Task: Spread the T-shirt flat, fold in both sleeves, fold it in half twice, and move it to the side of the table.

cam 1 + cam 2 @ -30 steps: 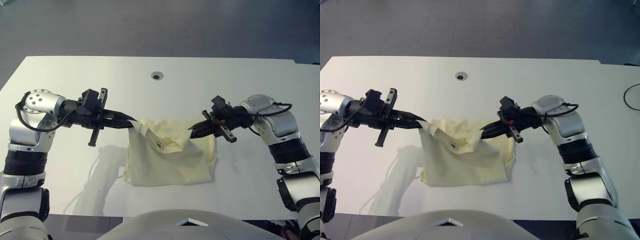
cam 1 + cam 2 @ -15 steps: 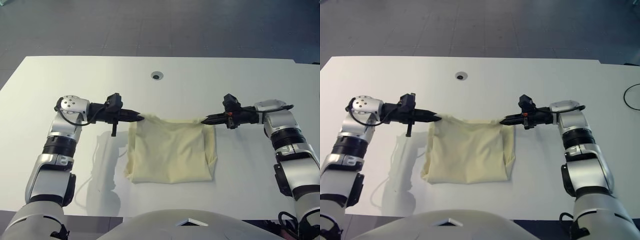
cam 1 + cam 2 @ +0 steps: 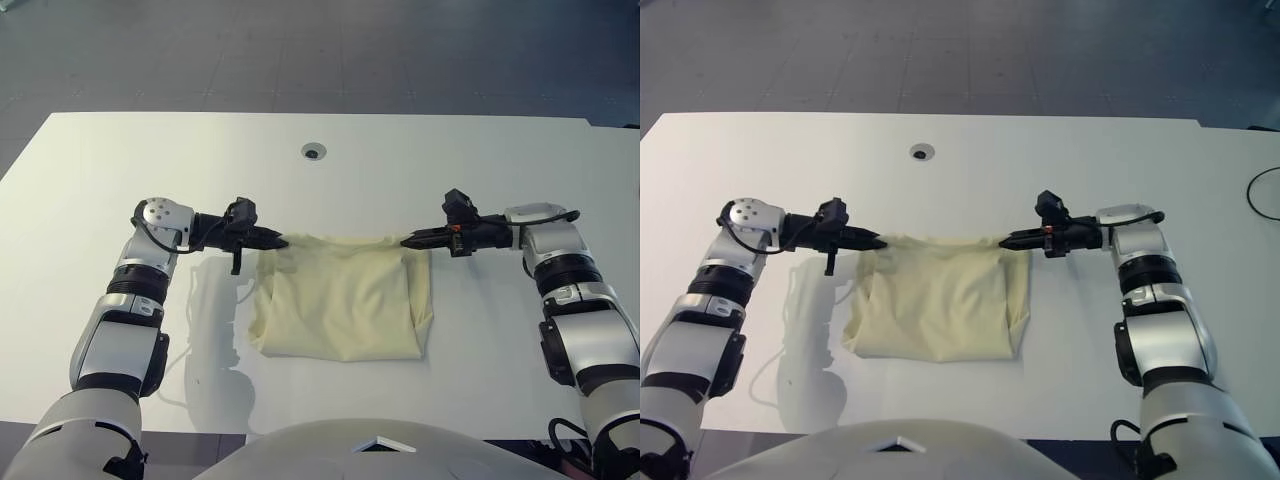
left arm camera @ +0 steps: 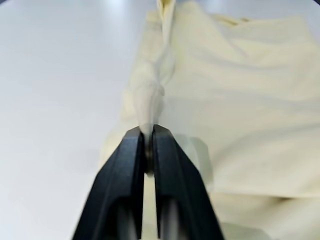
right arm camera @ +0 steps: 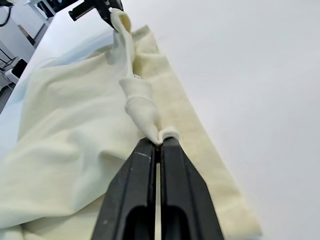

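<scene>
As T-shirt (image 3: pixel 340 305) lies folded, left gripper (image 4: pixel 148 145) and right gripper (image 5: pixel 160 142) each clamp far corner.

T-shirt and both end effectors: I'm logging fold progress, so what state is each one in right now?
T-shirt: folded to a rough rectangle, lying on the table, far edge bunched and stretched between the two end effectors.
Left end effector: shut on the T-shirt's far left corner.
Right end effector: shut on the T-shirt's far right corner.
</scene>
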